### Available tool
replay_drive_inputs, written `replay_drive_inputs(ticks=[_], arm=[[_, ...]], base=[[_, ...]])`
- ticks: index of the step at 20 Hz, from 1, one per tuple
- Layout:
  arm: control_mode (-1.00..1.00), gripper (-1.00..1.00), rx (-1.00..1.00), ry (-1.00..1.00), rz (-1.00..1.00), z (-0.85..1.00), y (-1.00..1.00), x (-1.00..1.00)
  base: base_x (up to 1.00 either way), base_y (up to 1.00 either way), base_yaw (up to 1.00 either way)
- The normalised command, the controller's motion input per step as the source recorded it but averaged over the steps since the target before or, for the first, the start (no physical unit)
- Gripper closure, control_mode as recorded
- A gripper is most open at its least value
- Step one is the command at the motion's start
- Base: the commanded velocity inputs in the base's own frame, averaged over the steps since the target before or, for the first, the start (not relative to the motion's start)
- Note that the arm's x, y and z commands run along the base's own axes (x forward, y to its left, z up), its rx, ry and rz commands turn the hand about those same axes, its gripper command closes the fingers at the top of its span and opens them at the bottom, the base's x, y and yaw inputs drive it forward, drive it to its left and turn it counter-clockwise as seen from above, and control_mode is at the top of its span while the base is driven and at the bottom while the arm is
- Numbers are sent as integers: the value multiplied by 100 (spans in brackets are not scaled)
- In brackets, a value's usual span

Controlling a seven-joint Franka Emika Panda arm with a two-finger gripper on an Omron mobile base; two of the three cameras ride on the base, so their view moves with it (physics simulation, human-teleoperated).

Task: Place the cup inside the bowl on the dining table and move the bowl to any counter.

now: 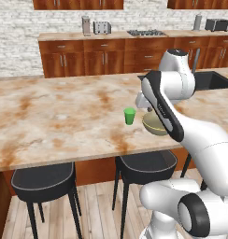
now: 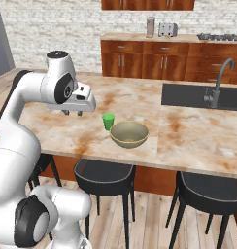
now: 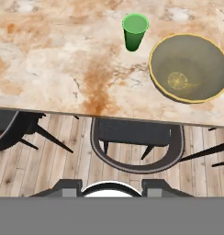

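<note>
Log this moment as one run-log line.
phase: approach | gripper: empty, above table edge | cup: upright on dining table, beside bowl | bowl: empty

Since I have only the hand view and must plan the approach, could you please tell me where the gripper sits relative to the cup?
Observer: The gripper hangs above the dining table near its front edge, short of the cup and apart from it.
Operator: Thank you. What lies past the bowl?
Observer: To the right of the bowl, a black sink with a faucet is set into the table.
Operator: Is a counter nearby?
Observer: A wooden-cabinet counter runs along the back wall, behind the table.
</note>
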Motion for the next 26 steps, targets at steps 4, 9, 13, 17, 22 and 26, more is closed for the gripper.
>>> replay_drive_inputs(ticks=[4,9,13,17,22,26], arm=[[-100,-100,0,-8,0,-7,0,0],[-100,-100,0,-7,0,-5,0,5],[-100,-100,-2,-10,0,-12,0,24],[-100,-100,-7,-1,0,0,0,52],[-100,-100,-4,0,0,0,0,28],[-100,-100,-1,0,-7,0,2,23]], base=[[0,0,0],[0,0,0],[0,0,0],[0,0,0],[0,0,0],[0,0,0]])
